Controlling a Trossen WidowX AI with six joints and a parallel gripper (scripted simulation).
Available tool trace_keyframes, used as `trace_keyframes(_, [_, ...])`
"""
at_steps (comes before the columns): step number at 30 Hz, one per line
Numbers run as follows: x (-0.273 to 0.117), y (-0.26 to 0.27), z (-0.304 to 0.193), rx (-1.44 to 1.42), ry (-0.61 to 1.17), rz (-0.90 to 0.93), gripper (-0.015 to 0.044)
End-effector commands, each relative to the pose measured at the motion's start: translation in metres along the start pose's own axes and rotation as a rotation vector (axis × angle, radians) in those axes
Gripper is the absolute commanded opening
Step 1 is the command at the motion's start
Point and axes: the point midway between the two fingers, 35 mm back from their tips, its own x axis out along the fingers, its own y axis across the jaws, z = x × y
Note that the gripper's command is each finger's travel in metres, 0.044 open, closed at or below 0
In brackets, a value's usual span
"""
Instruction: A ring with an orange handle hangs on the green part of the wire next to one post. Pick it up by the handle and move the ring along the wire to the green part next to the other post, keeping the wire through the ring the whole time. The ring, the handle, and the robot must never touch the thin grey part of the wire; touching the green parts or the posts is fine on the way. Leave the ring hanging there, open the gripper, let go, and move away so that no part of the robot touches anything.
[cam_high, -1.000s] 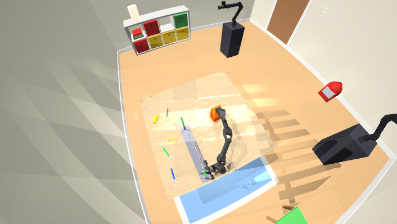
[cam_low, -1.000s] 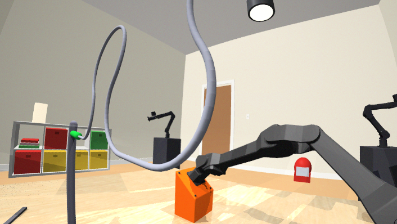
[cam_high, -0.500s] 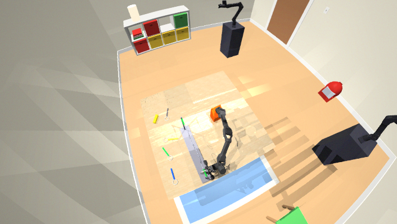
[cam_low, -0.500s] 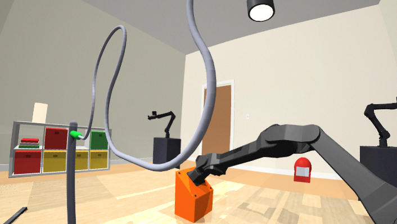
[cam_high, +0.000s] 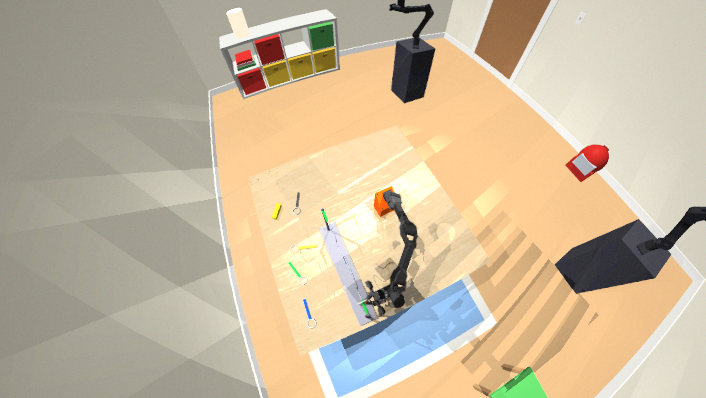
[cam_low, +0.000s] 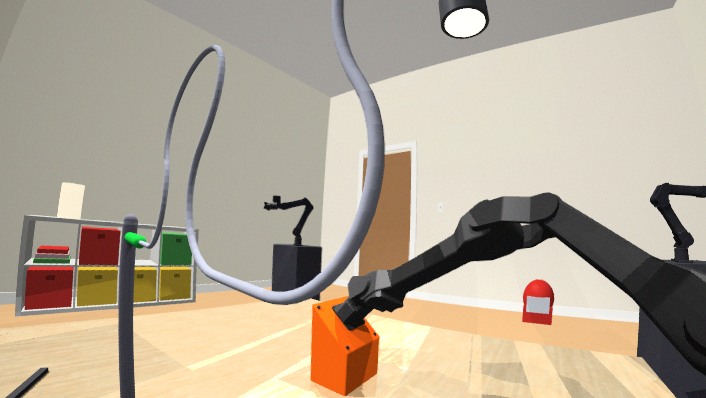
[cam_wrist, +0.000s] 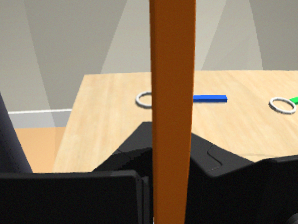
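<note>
The orange handle (cam_wrist: 172, 100) stands upright in the middle of the wrist view. My gripper (cam_wrist: 154, 131) (cam_high: 370, 298) is shut on it. The ring shows only as a small pale shape (cam_high: 362, 302) at the near green part (cam_high: 365, 309); whether it touches the wire cannot be told. The grey wire (cam_low: 376, 150) rises and dips in big loops between the posts. The far green part (cam_high: 325, 216) (cam_low: 135, 240) is at the other post (cam_low: 127, 310). The ring, handle and fingers are outside the exterior view.
A pale base strip (cam_high: 347, 280) lies under the wire. The arm stands on an orange block (cam_high: 382, 204) (cam_low: 332, 350). Beyond the strip lie loose rings with blue (cam_high: 307, 309) (cam_wrist: 210, 98), green (cam_high: 295, 270), yellow (cam_high: 308, 247) and dark (cam_high: 298, 199) handles, and a yellow block (cam_high: 276, 211).
</note>
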Motion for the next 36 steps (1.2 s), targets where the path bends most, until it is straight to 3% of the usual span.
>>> trace_keyframes(1, [-0.009,-0.005,0.001,0.003,0.066,-0.003,-0.015])
trace_keyframes(19, [-0.038,-0.029,0.004,-0.044,0.305,-0.024,-0.015])
trace_keyframes(36, [-0.04,-0.071,0.009,-0.252,0.309,-0.105,-0.015])
